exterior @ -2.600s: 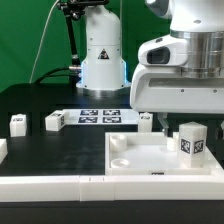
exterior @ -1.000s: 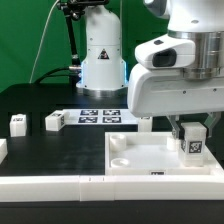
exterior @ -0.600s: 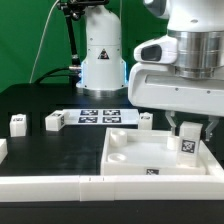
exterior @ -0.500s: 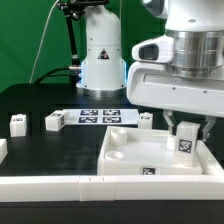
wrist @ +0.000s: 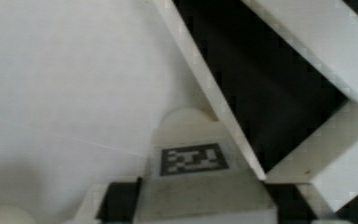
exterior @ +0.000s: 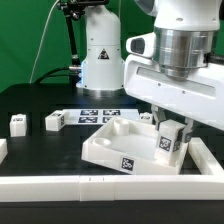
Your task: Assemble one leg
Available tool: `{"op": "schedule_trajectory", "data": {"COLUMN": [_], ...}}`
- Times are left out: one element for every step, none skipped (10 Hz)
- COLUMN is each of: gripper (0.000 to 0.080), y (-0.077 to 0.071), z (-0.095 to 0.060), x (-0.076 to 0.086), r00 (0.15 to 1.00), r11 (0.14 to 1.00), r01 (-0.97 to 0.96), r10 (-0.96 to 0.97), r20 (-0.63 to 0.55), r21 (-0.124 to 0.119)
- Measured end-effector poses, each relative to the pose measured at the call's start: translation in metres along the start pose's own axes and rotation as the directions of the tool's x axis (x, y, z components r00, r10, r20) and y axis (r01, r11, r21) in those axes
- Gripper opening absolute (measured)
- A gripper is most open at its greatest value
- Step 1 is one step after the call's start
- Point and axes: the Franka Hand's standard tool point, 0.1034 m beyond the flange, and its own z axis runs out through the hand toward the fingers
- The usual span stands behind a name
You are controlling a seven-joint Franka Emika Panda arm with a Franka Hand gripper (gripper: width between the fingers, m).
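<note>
The leg [exterior: 167,141], a chunky white block with a square tag, stands upright in the near right corner of the wide white tray-like part [exterior: 104,155]. My gripper [exterior: 168,130] is shut on the leg from above, a finger on each side. In the wrist view the leg [wrist: 195,150] sits between the two dark fingers [wrist: 123,201], against the tray's raised rim [wrist: 208,70]. The tray lies turned at an angle on the black table.
Two more small white legs [exterior: 17,123] [exterior: 54,121] stand at the exterior view's left, and another [exterior: 147,118] behind the tray. The marker board [exterior: 98,116] lies before the robot base [exterior: 100,55]. A white rail [exterior: 50,185] runs along the front edge.
My gripper closed on the leg, then turned. The tray swung round with it and slid toward the exterior view's left.
</note>
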Motion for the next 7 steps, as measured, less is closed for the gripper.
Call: {"op": "schedule_trajectory", "data": {"gripper": [0.0411,0.0545,0.0545,0.0631,0.0631,0.0645,0.0648], "y": [-0.0003,-0.0004,-0.0004,-0.0004,-0.0004,-0.0003,-0.0003], "z": [0.0005,0.0007,0.0009,0.0011,0.0013,0.0015,0.0016], "x": [-0.0006,-0.0008,-0.0009,-0.0010,-0.0011,-0.0012,-0.0012], "r00": [1.000,1.000,1.000,1.000,1.000,1.000,1.000], "r11": [1.000,1.000,1.000,1.000,1.000,1.000,1.000], "r01": [0.000,0.001,0.001,0.001,0.001,0.001,0.001], "r10": [0.000,-0.001,-0.001,-0.001,-0.001,-0.001,-0.001], "r20": [0.000,0.001,0.001,0.001,0.001,0.001,0.001], "r21": [0.000,0.000,0.000,-0.001,-0.001,-0.001,-0.001]}}
